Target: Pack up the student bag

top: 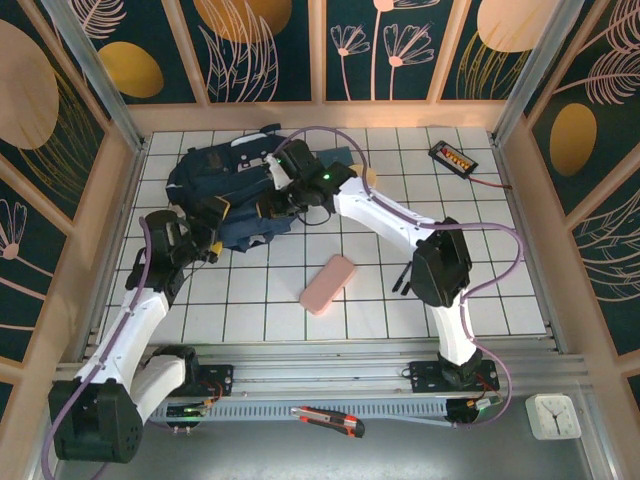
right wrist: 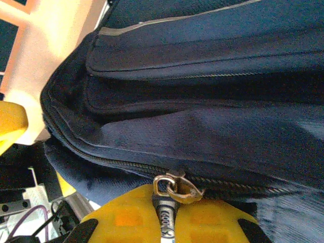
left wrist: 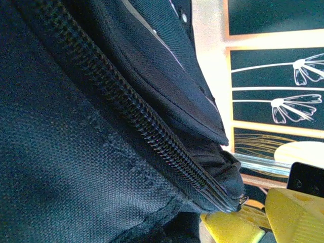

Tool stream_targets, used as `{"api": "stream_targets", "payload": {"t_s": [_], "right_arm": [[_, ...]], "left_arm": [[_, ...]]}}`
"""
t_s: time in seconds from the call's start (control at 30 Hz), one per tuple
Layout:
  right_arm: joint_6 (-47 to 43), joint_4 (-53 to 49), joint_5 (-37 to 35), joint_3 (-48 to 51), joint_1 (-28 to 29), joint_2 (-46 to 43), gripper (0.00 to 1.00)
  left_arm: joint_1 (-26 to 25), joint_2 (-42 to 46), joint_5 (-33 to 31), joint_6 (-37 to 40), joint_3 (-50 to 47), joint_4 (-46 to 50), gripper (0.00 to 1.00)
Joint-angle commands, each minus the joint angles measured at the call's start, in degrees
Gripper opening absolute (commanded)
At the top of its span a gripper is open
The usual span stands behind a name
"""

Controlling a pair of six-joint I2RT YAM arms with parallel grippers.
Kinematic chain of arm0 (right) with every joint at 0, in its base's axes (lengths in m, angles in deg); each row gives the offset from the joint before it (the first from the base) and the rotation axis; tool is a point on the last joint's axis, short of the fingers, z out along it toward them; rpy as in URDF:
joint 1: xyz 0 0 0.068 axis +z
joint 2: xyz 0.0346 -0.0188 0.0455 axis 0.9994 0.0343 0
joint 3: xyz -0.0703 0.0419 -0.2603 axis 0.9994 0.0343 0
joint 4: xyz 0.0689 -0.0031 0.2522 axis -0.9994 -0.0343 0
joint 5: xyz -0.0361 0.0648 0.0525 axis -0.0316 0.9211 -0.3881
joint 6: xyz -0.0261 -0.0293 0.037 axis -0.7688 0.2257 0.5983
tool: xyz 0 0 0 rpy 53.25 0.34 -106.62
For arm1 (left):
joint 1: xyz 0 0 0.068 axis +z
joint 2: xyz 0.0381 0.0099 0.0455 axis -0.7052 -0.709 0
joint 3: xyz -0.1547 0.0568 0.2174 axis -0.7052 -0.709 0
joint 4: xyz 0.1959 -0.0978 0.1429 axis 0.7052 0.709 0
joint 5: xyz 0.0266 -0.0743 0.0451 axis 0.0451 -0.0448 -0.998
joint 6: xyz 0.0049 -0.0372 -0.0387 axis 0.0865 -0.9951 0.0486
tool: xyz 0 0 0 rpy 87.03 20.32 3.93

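The student bag, a dark navy backpack with light patches, lies at the back left of the tiled table. My right gripper reaches over it from the right. In the right wrist view its yellow fingers are shut on the black zip pull, which hangs from the brass slider on the bag's zip. My left gripper is at the bag's near left edge. In the left wrist view navy fabric and a closed zip press against its yellow fingers, which are open at the bag's edge.
A pink pencil case lies on the tiles in front of the bag, with a black pen-like item by the right arm. A black device with orange parts sits back right. A red-black cutter and a white clock rest at the front.
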Motion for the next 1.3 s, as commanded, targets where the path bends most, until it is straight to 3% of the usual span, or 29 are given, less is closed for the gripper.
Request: {"api": "stream_targets", "payload": {"t_s": [0.0, 0.17, 0.2, 0.23, 0.27, 0.3, 0.33, 0.63, 0.9, 1.1, 1.27], "right_arm": [[0.1, 2.5, 5.2, -3.8, 2.1, 1.9, 0.00], [-1.5, 0.3, 7.5, -7.3, 4.1, 3.7, 0.00], [-1.8, -0.6, 7.1, -7.4, 4.3, 3.7, 0.00], [-2.3, -1.3, 6.4, -6.7, 4.5, 3.4, 0.00], [-2.5, -1.8, 5.4, -5.8, 4.5, 2.8, 0.00], [-2.9, -2.7, 3.5, -4.3, 4.3, 1.8, 0.00], [-3.3, -3.3, 2.2, -3.0, 3.9, 0.7, 0.00], [-9.3, -4.8, -7.9, 11.2, -7.3, -9.0, 0.00], [-14.5, -0.9, -13.5, 10.8, -15.5, -5.7, 0.00], [-15.5, -0.4, -8.7, 7.0, -16.2, -3.0, 0.00], [-15.7, 1.4, -2.8, 12.1, -11.1, -8.0, 0.00]], "left_arm": [[-0.4, 1.4, 3.2, -7.1, -1.5, 0.2, 0.99], [-0.4, -3.0, 2.7, -7.2, -2.7, -4.9, 0.99], [-0.4, -4.3, 2.1, -6.3, -2.5, -5.7, 0.95], [-0.4, -5.6, 1.8, -5.2, -2.3, -6.6, 0.81], [-0.4, -6.6, 1.5, -4.1, -2.0, -6.9, 0.57], [-0.4, -7.5, 0.9, -2.7, -1.5, -6.4, 0.12], [-0.4, -7.9, 0.3, -1.6, -1.2, -5.9, 0.00], [2.1, -9.7, -0.6, 17.4, 7.1, 6.7, 0.00], [2.6, -10.7, -2.8, 25.5, 12.3, 15.0, 0.00], [4.1, -11.3, -4.2, 27.4, 13.2, 16.3, 0.00], [6.7, -16.6, -8.1, 33.0, 19.9, 17.9, 0.00]]}}
